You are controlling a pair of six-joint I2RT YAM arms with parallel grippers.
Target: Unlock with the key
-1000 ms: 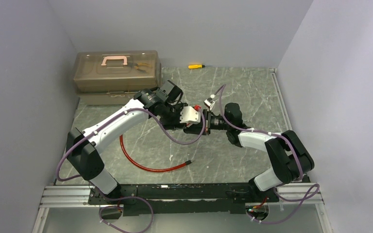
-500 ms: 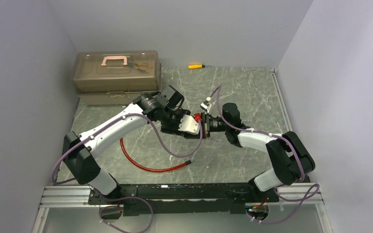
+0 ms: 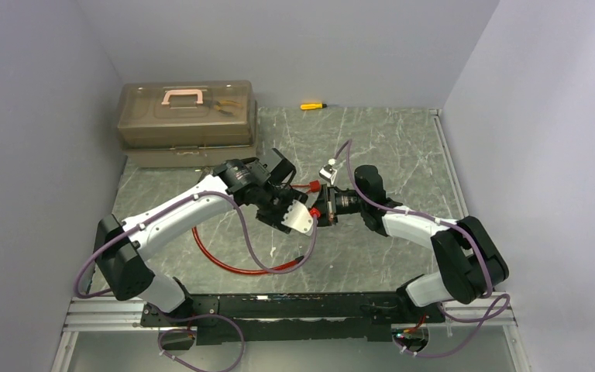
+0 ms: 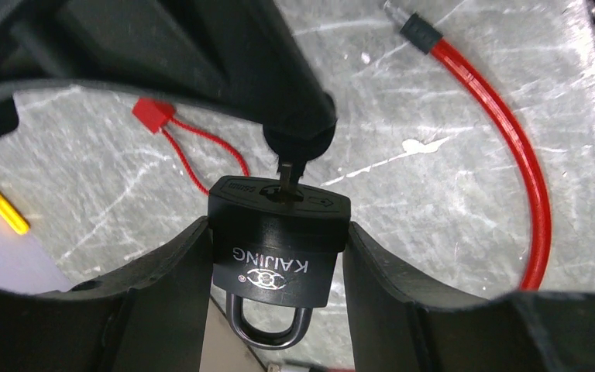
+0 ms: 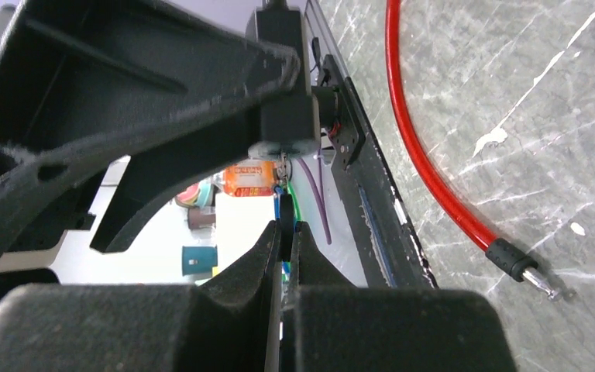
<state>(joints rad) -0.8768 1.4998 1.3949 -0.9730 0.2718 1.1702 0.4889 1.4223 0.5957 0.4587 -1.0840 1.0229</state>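
The left arm (image 3: 178, 213) and right arm (image 3: 414, 225) match: white shells on the long links, chunky black blocks at the joints. A thin purple cable (image 3: 82, 271) loops along each. Both bases sit on a black plate (image 3: 294, 306) fixed to a silver rail (image 3: 101, 314). The fingers (image 4: 163, 287) are matte black, broad and wedge-shaped.
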